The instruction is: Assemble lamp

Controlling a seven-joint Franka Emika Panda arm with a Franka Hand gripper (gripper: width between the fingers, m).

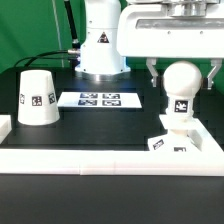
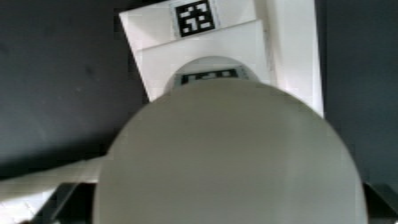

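Observation:
The white bulb (image 1: 183, 82) stands upright on the flat square base (image 1: 160, 145) at the exterior view's right, with a tag on its stem. My gripper (image 1: 182, 76) hangs over it, one finger on each side of the round head; it is closed on the head and holds it. In the wrist view the bulb's head (image 2: 222, 160) fills most of the picture, with the tagged base (image 2: 196, 25) beyond it and a dark finger (image 2: 54, 205) at the edge. The tapered shade (image 1: 37, 97) stands mouth down at the exterior view's left, apart from the rest.
The marker board (image 1: 100, 99) lies flat on the black table between the shade and the bulb. A raised white rim (image 1: 100, 158) runs along the front edge. The robot's white body (image 1: 100, 45) stands at the back.

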